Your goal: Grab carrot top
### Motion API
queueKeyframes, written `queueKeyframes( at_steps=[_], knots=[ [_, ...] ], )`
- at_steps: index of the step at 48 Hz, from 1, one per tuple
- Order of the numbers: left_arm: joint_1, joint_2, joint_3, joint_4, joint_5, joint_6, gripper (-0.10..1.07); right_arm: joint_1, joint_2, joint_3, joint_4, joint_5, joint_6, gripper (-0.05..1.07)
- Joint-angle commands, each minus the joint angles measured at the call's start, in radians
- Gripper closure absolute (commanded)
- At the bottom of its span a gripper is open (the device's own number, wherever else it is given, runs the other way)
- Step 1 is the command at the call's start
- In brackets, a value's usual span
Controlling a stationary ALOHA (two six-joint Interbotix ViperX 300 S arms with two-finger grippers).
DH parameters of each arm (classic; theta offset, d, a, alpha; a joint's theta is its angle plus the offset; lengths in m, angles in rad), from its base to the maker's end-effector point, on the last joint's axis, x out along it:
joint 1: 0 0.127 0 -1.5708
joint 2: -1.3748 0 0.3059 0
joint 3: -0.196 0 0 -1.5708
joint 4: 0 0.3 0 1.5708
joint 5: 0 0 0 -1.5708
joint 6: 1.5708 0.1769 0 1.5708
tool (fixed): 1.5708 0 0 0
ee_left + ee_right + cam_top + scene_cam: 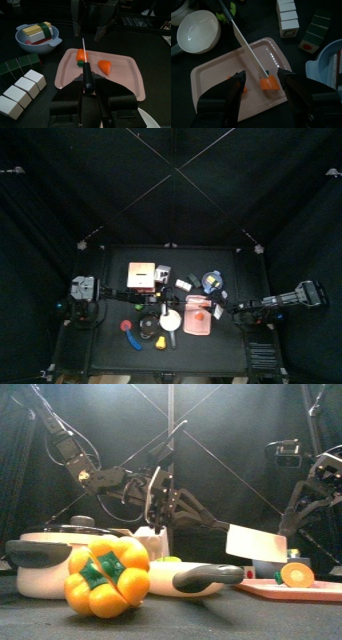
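Left pincer (85, 100) holds knife (85, 75) | right pincer (261, 80) wide | straddle carrot top (269, 83), close gently on tray (218, 75)

Robot lab test pen: black curtains (54, 188) around a small black table (214, 353), toy food.

Orange carrot (105, 67), pink tray (127, 80)

- The right gripper (264, 82) hangs wide open over a pink tray (218, 75).
- An orange carrot piece (269, 83) sits between its jaws.
- A white bowl (198, 31) is near.
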Motion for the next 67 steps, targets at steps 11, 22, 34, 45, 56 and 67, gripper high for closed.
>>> queueKeyframes(
  at_steps=[11, 22, 34, 45, 56, 67],
  knots=[
    [-0.052, -0.156, 0.046, -0.066, 0.074, -0.003, 0.42, -0.002, -0.008, -0.021, 0.002, 0.049, 0.0, 0.15],
    [-0.071, -0.268, 0.069, -0.195, 0.233, 0.0, 0.42, -0.003, -0.008, -0.023, 0.011, 0.051, 0.002, 0.15],
    [-0.075, -0.385, 0.075, -0.206, 0.402, 0.0, 0.42, -0.005, 0.0, -0.015, 0.038, 0.051, 0.0, 0.15],
    [-0.06, -0.557, 0.115, -0.212, 0.485, -0.005, 0.42, -0.005, 0.005, -0.014, 0.049, 0.051, 0.0, 0.15],
    [-0.006, -0.738, 0.183, -0.261, 0.551, -0.005, 0.42, -0.005, 0.006, -0.014, 0.054, 0.051, 0.002, 0.15],
    [0.081, -0.854, 0.166, -0.287, 0.732, -0.005, 0.42, -0.005, 0.009, -0.015, 0.064, 0.051, 0.003, 0.15]
  ],
)
